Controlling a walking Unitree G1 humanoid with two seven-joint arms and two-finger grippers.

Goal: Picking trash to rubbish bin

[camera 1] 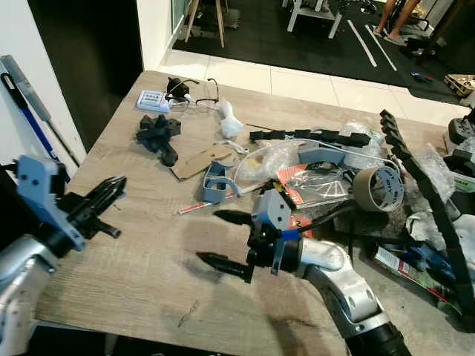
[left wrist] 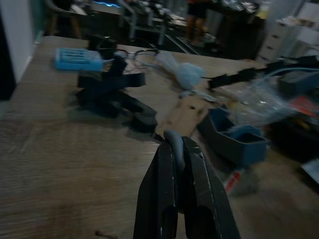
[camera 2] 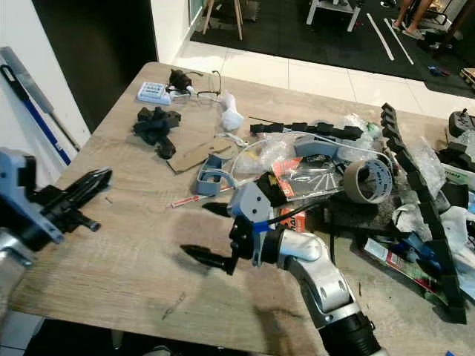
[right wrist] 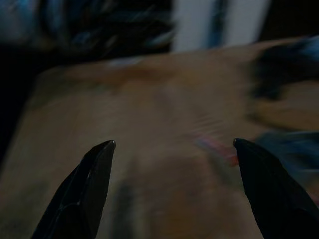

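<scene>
Two tools: right [camera 1: 217, 237] spread wide, left [camera 1: 115, 185] closed.

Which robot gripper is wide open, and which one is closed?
The right gripper is wide open, its two black fingers spread far apart above the wooden table. The left gripper has its fingers pressed together.

One tape roll [camera 1: 380, 188], two grippers [camera 1: 223, 237]

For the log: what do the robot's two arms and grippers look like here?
Both arms are silver metal. The right gripper has two long, pointed black fingers on a blue-grey bracket, with a black cable looped behind and a ribbed black cuff lower down. The left gripper has matching black fingers and a blue-grey housing.
</scene>
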